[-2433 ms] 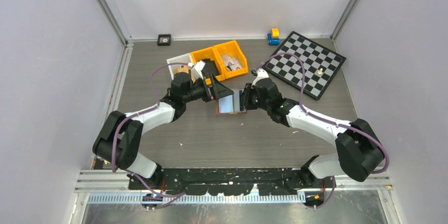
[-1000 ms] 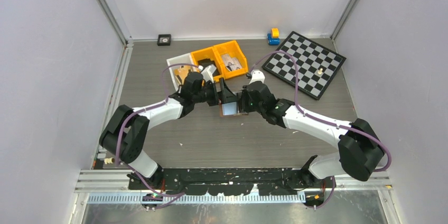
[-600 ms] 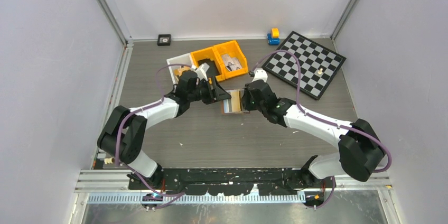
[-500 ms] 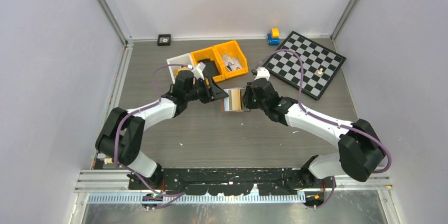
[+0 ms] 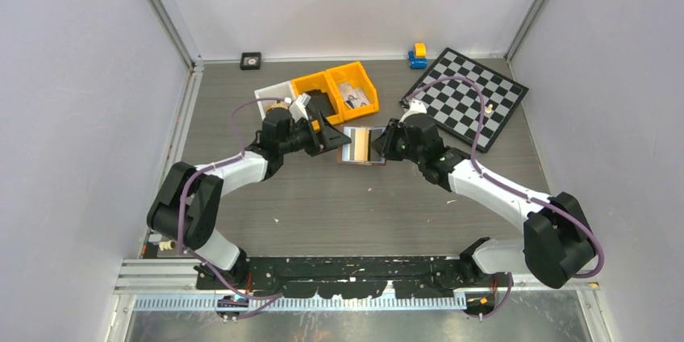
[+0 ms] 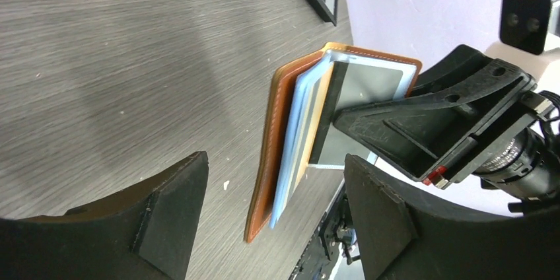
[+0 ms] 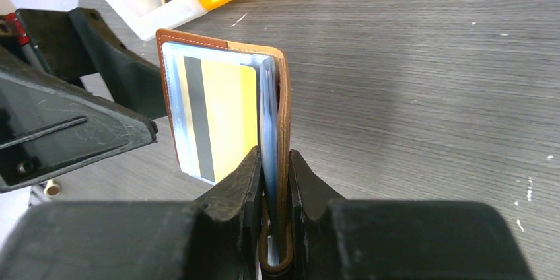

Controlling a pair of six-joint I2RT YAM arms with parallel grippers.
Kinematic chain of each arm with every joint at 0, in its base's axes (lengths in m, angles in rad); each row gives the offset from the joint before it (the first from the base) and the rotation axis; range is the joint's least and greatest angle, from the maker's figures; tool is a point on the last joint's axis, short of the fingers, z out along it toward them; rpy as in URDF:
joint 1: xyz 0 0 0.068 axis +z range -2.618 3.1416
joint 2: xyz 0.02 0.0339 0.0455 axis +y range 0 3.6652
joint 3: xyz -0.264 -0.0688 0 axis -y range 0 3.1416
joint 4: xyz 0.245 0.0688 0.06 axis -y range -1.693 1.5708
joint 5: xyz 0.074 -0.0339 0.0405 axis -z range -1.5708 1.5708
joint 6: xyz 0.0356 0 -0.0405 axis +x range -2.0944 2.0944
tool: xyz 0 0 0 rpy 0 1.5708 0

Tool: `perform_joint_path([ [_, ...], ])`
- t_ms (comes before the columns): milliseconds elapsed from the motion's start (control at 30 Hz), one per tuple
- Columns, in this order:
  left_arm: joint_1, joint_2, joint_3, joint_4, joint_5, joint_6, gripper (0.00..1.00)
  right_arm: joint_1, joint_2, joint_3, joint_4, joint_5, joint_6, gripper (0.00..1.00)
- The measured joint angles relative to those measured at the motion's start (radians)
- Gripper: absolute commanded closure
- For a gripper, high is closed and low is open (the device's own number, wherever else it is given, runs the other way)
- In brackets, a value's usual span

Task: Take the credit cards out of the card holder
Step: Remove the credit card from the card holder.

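Reddish-brown leather, the card holder [image 7: 285,115] was held on edge between the two arms, its lower end pinched in the closed jaws of the right gripper [image 7: 275,181]. The credit cards [image 7: 221,115] sat inside, a beige one with a dark stripe facing outward and pale blue ones behind it. The left gripper [image 6: 276,164] hung just beside the holder, jaws spread and empty. A clean pull would likely mean closing on one card's free edge, clear of the leather, then drawing straight along the pocket.
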Motion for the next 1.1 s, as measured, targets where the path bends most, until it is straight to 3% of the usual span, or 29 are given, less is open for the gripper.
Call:
perform_joint_path([
  [200,0.0,0.058,0.0,0.099,0.066,-0.041,0.5,-0.014,0.0,-0.014,0.031,-0.091,0.026,0.99],
  [400,0.001,0.097,0.0,0.173,0.11,-0.087,0.98,-0.021,0.0,-0.015,0.043,-0.129,0.034,0.99],
  [467,0.001,0.097,0.0,0.195,0.126,-0.092,1.0,-0.025,0.0,-0.018,0.043,-0.133,0.035,0.91],
  [633,0.001,0.098,0.0,0.21,0.131,-0.103,1.0,-0.035,0.0,-0.018,0.042,-0.124,0.045,0.58],
  [733,0.002,0.101,0.0,0.206,0.127,-0.103,1.0,-0.039,-0.01,-0.018,0.021,-0.087,0.049,0.47],
  [933,0.008,0.102,-0.002,0.191,0.114,-0.101,1.0,-0.041,-0.092,-0.027,-0.007,-0.011,0.042,0.43],
  [1100,0.008,0.102,-0.002,0.181,0.106,-0.101,1.0,-0.04,-0.167,-0.041,-0.009,0.019,0.025,0.48],
])
